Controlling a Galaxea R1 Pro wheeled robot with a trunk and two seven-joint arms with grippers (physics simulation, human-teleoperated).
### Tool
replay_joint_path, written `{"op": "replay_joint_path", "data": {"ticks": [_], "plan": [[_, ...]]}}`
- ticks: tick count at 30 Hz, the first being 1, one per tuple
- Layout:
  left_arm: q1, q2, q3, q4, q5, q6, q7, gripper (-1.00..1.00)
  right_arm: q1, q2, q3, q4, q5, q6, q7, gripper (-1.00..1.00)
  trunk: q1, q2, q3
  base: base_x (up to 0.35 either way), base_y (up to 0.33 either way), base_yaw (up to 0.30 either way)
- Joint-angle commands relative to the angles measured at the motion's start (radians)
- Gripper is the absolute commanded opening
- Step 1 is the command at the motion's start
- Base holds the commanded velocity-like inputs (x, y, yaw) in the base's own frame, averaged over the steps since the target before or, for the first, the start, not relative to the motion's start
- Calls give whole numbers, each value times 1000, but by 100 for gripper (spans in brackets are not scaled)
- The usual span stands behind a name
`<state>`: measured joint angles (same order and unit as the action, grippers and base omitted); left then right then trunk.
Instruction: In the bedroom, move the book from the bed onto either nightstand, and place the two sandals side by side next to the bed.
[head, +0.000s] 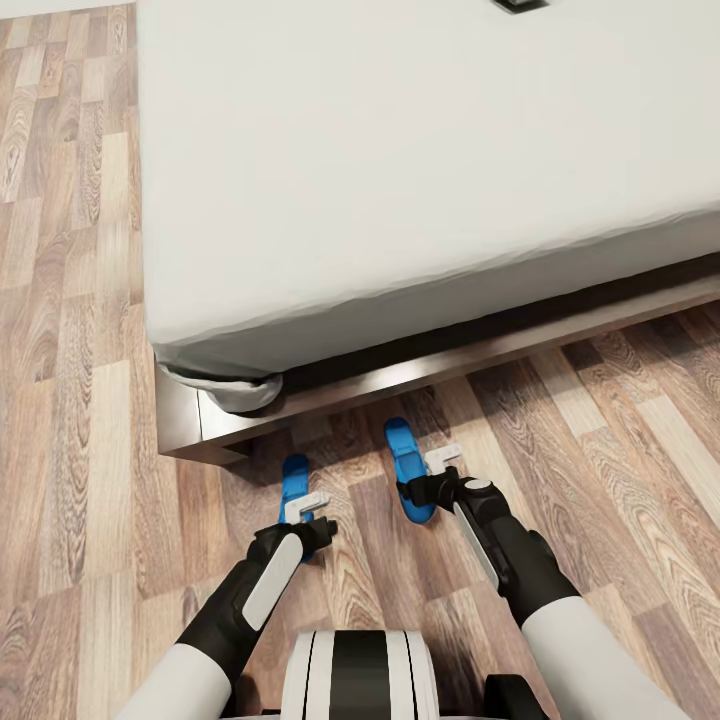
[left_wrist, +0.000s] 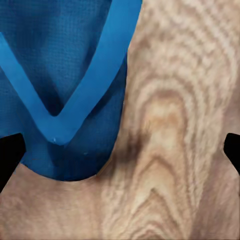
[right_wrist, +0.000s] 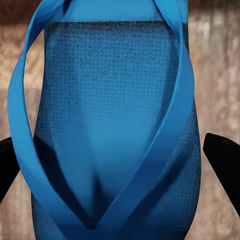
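Two bright blue sandals lie on the wood floor beside the bed, a hand's width apart. The left sandal is partly under my left gripper. The left wrist view has that gripper open, its dark fingers wide apart over the strapped end of this sandal and bare floor. My right gripper sits low over the right sandal. It is open too, and this sandal lies between its fingers. A dark object, perhaps the book, is cut off at the mattress's far edge.
The bed's dark wooden frame runs just beyond the sandals, with its corner to the left. Wood-plank floor stretches along the bed's left side and to the right. My white base is at the bottom.
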<state>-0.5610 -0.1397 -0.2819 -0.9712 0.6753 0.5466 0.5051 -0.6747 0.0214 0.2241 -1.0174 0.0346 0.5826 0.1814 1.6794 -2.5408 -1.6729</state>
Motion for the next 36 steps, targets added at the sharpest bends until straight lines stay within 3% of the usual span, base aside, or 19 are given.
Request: {"op": "replay_joint_path", "data": {"ticks": [1,19,21,25,27,29,33,36], "plan": [[0,0,-2,-1,10,0,10,100,0,0,0,-1,4,5,4,-100,0,0,-1,0,0,0],[14,9,0,-32,13,11,11,100,0,1,0,-1,3,6,5,-100,0,0,-1,0,0,0],[30,26,2,-72,14,26,11,100,0,1,0,-1,3,6,6,-100,0,0,-1,0,0,0],[95,91,13,-225,18,100,9,100,0,3,1,-1,3,6,5,-100,0,0,-1,0,0,1],[112,112,15,-258,21,111,8,100,0,3,1,-1,3,6,5,-100,0,0,-1,0,0,18],[132,152,17,-295,24,124,6,100,0,3,1,-1,2,6,5,-100,0,0,-1,0,0,61],[144,182,23,-312,26,130,5,100,0,4,1,-1,1,6,5,-100,0,0,-1,0,0,113],[148,190,34,-318,27,132,5,100,0,5,2,-1,0,6,3,-100,0,0,-1,0,0,181]]}}
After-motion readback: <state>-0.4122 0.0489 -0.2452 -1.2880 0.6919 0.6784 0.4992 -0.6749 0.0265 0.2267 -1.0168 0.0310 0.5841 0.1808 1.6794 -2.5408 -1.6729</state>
